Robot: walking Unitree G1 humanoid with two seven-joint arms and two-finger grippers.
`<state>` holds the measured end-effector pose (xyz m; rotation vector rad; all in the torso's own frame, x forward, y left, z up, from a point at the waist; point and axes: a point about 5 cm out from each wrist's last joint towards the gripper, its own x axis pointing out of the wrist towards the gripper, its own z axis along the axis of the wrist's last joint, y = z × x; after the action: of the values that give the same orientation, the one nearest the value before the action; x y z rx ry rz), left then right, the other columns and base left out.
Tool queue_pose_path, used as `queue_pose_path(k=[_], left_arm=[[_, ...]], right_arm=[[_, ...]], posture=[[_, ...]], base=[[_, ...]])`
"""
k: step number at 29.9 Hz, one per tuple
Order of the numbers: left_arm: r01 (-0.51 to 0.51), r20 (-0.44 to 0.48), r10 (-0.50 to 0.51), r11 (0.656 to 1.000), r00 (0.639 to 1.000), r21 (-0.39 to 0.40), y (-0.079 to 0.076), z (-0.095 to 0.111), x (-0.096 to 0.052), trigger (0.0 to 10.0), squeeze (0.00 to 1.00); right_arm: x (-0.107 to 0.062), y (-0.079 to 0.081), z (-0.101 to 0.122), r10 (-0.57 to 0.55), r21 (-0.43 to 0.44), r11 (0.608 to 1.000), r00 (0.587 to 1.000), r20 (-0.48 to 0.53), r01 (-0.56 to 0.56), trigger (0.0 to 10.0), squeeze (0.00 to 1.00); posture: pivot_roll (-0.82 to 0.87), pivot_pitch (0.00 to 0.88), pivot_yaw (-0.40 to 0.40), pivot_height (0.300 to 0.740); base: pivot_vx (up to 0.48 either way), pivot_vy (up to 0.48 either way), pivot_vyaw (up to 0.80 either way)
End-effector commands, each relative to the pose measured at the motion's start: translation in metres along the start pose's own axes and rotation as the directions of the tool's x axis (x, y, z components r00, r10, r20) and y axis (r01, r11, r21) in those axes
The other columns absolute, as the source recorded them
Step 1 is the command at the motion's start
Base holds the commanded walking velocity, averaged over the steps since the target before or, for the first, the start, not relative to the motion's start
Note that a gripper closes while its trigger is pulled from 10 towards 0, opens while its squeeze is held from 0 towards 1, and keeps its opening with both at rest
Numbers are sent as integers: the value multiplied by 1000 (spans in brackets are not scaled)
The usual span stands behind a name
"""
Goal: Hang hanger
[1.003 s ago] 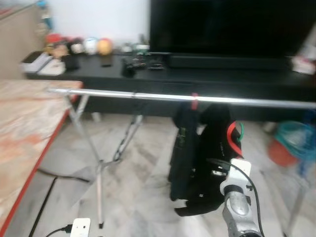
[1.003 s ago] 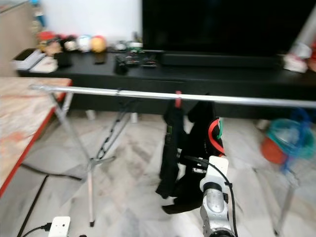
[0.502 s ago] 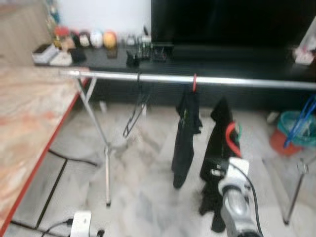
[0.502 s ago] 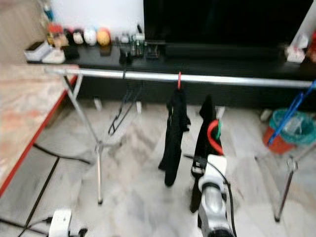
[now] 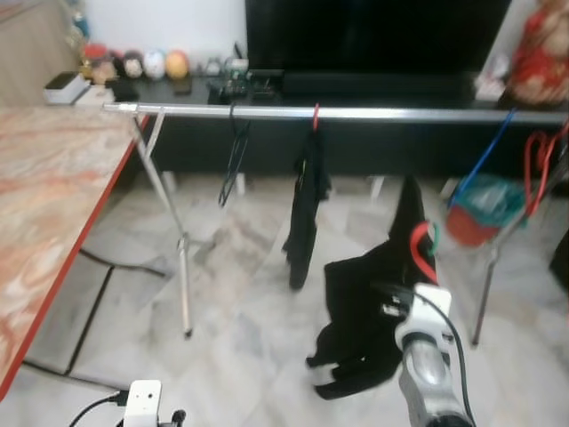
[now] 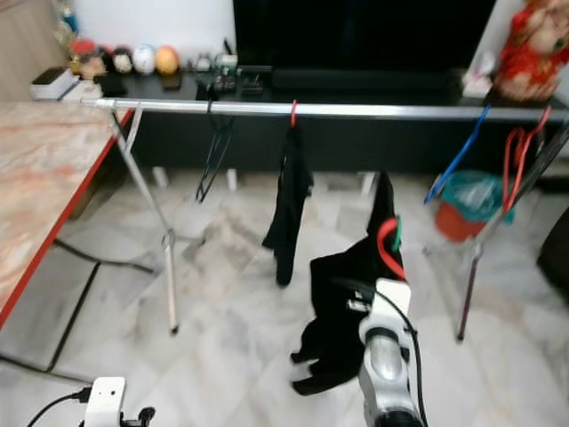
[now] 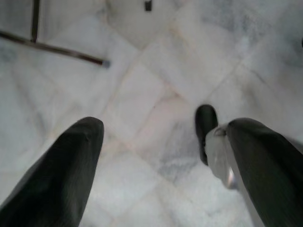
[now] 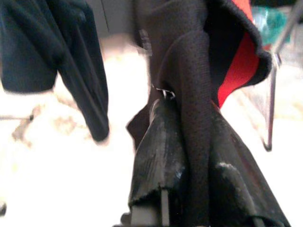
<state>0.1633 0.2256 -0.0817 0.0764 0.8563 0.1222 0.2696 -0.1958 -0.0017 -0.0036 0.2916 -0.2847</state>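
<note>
Now the right gripper (image 8: 189,156) is squeezed tight on a red hanger (image 5: 420,251) with a black garment (image 5: 364,311) draped on it; it holds them up in front of the robot, below the silver rail (image 5: 356,113) and well apart from it. Another black garment (image 5: 304,209) hangs on the rail by a red hook; an empty black hanger (image 5: 235,151) hangs near it; the left gripper (image 7: 156,156) points down at the marble floor (image 7: 156,75) with its fingers (image 7: 61,175) spread wide and holding nothing.

Living room: television (image 5: 373,36), clothes rail (image 5: 356,113)
</note>
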Motion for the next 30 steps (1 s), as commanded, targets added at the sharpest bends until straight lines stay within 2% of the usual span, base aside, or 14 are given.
queue_pose_path(k=[1, 12, 17, 30], left_arm=[[-9, -3, 9, 1000, 1000, -7, 3, 0, 0, 10000, 0], [-5, -4, 4, 1000, 1000, -14, -1, -1, 0, 10000, 0], [-5, -6, 5, 1000, 1000, -15, -1, -2, 0, 10000, 0], [-7, -4, 7, 1000, 1000, -10, 3, -1, 0, 10000, 0]], right_arm=[[4, 0, 8, -1, 4, 1000, 1000, 31, 1, 10000, 0], [6, 0, 11, 1, 9, 1000, 999, 36, -2, 10000, 0], [6, 1, 11, 8, 8, 1000, 999, 32, -8, 10000, 0], [5, 4, 11, 16, 9, 1000, 999, 41, -16, 10000, 0]], posture=[[-23, 0, 3, 740], [-23, 0, -4, 740], [-23, 0, -3, 740], [-18, 0, 1, 740]], base=[[-352, 0, 0], [-351, 0, 0], [-351, 0, -763], [-351, 0, 0]])
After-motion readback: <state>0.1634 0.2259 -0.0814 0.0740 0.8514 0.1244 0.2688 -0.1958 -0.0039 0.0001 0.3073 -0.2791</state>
